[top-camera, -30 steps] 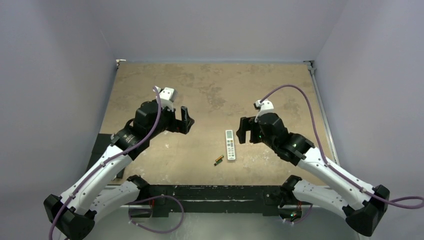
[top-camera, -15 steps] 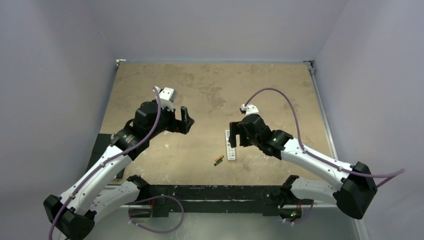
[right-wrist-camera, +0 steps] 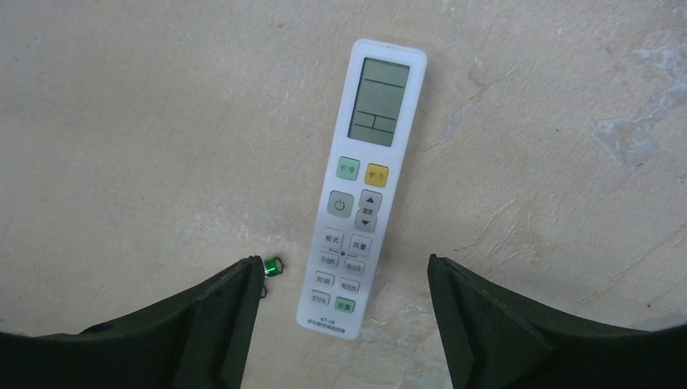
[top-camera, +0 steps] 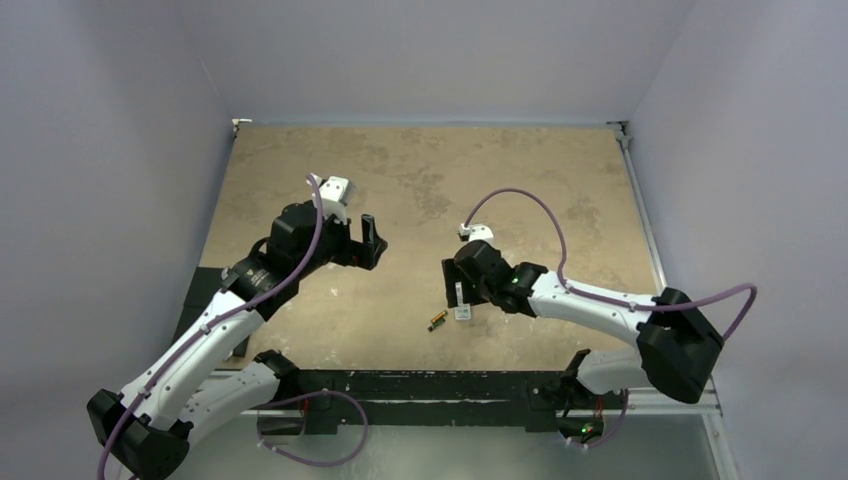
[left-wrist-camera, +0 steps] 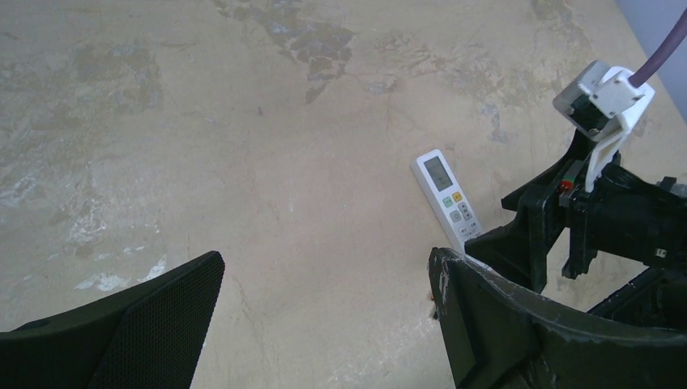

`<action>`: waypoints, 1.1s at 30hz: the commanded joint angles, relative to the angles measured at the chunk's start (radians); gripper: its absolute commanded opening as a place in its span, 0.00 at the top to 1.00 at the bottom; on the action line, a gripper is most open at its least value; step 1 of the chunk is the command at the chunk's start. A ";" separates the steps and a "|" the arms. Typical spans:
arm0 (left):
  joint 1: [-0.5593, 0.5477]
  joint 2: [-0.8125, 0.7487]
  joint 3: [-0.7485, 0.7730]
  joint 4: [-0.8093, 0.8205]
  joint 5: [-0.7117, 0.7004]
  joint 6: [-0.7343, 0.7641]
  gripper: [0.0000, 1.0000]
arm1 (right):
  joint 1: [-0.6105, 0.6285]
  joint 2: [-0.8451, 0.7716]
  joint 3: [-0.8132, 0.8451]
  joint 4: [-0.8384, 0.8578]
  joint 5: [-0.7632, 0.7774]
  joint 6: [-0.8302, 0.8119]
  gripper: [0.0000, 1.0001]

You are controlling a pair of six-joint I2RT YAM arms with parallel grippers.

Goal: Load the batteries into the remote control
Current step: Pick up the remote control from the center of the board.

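Right gripper [top-camera: 461, 287]: jaws apart, nothing clamped. It sits over the near, button end of the remote control [right-wrist-camera: 369, 162]. In the right wrist view the two fingers stand either side of that end, with a gap to the remote on each side. Can't tell whether they touch the table [top-camera: 420, 170].

Remote control: flat on the table, face up, screen end pointing away from the arm bases. It lies right of centre and is mostly covered by the right gripper in the top view. The screen and the green and yellow buttons are clear in the left wrist view.

Batteries [top-camera: 437, 321]: on the table just left of the remote's near end, close to it but apart. They read as one small dark and gold shape, so I can't separate them. In the right wrist view a green end shows at the tip of the finger on the left of that view.

Left gripper [top-camera: 372, 240]: jaws wide apart and empty, above bare table, well to the left of the remote.
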 commanded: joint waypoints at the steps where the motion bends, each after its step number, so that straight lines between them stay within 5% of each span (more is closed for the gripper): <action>1: 0.004 -0.005 -0.005 0.017 -0.016 0.014 0.01 | 0.033 0.051 0.027 0.025 0.073 0.059 0.18; 33: 0.004 -0.005 -0.005 0.016 -0.010 0.014 0.01 | 0.120 0.233 0.083 -0.053 0.221 0.246 0.49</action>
